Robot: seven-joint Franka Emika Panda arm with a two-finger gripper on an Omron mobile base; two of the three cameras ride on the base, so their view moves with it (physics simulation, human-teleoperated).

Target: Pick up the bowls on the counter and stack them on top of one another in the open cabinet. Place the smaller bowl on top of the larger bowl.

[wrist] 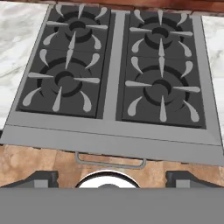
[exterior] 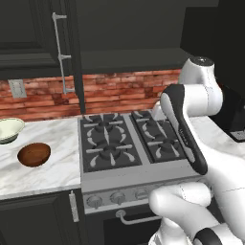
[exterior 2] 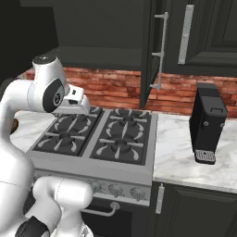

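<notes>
Left base view: gas stove [exterior: 125,141] is the landmark. Left of the stove, on the white marble counter [exterior: 60,165], sits the smaller bowl [exterior: 34,154], reddish-brown, round, upright with mouth up, so no long axis to report. Further left of the stove and a bit behind the brown one, at the frame edge, is the larger bowl [exterior: 9,129], cream-green, also upright, rim flared, partly cut off. The two bowls sit near each other but apart. Above the stove's left rear corner hangs the edge of the open cabinet door [exterior: 76,57] with its long silver bar handle [exterior: 61,53]; dark interior runs to the right of it above the stove. A wall outlet [exterior: 17,88] is on the brick backsplash, left of the stove. The arm rises right of the stove.

Right base view: stove [exterior 2: 95,139] centre-left. The open cabinet door [exterior 2: 149,51] is above the stove's right rear corner. A black coffee machine [exterior 2: 207,121] stands on the counter right of the stove. The arm's hand is high above the stove's front, near the middle.

Hand view: looks straight down on the stove [wrist: 116,78], four burners, oven handle [wrist: 110,162] below its front edge. The gripper [wrist: 109,180] is above the stove front, fingers [wrist: 41,178] spread wide apart, nothing between them.
</notes>
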